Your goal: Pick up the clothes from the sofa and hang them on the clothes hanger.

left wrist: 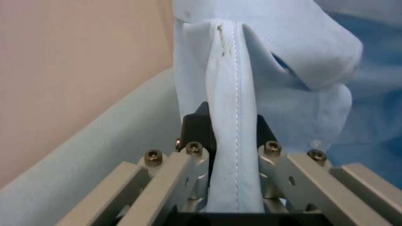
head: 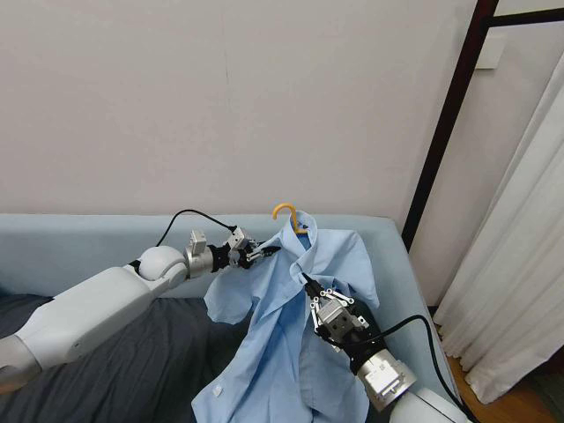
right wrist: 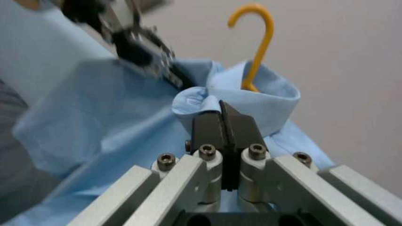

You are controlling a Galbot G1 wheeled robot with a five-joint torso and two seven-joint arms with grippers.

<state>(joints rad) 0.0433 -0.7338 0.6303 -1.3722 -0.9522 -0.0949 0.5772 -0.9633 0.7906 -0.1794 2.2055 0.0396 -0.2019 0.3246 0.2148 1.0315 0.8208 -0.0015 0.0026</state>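
Note:
A light blue shirt (head: pixel 308 335) hangs on a hanger with a yellow hook (head: pixel 284 211), held up in front of the sofa back. My left gripper (head: pixel 269 251) reaches in from the left and is shut on a seamed fold of the shirt (left wrist: pixel 283 56) by the shoulder; the cloth runs between its pads (left wrist: pixel 199 129). My right gripper (head: pixel 307 284) comes up from below and is shut on the shirt's front edge just under the collar (right wrist: pixel 264 94). In the right wrist view the yellow hook (right wrist: pixel 261 42) rises out of the collar, and the left gripper (right wrist: pixel 176 77) is to its left.
The pale blue sofa back (head: pixel 88 238) runs behind the shirt, with a dark grey seat (head: pixel 106 361) below. A black rack pole (head: pixel 445 123) leans up at the right, next to a white curtain (head: pixel 520 264). A plain wall stands behind.

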